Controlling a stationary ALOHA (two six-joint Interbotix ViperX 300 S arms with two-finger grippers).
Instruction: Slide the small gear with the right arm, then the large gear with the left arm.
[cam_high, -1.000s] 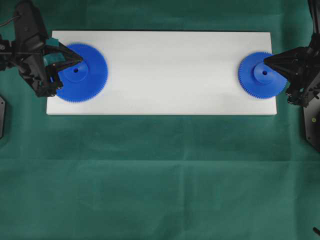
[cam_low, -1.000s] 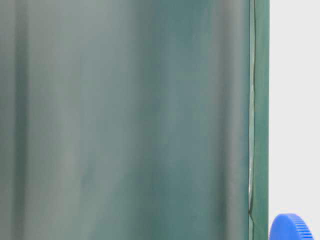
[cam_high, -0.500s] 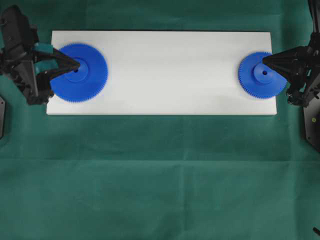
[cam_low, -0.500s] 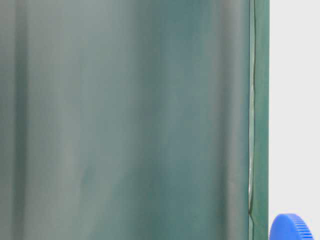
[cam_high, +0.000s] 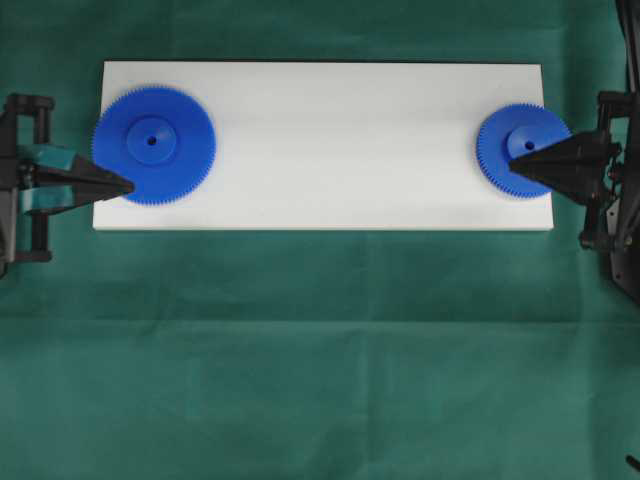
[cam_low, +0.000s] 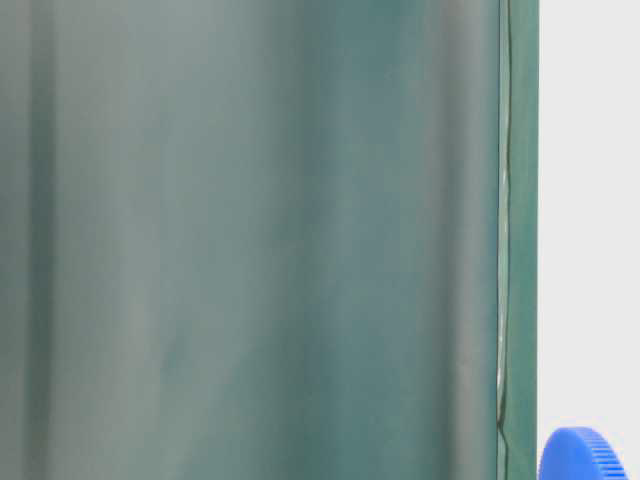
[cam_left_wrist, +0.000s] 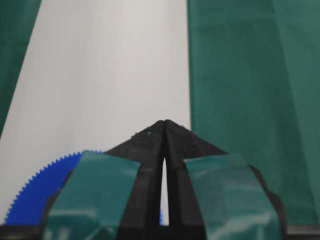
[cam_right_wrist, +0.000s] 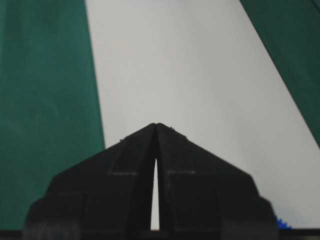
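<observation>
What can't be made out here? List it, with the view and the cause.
- Overhead: whether the right gripper tip touches the small gear or hovers; top-down angle hides height.
- Overhead: same for the left gripper at the large gear rim.
- Table-level: which gear; the edge cuts it.
- Right wrist: the gear; the closed fingers cover it.

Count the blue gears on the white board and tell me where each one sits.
2. The large gear lies flat at the board's left end in the overhead view; the small gear lies flat at its right end, partly under the right gripper. Nothing suggests another is hidden.
</observation>
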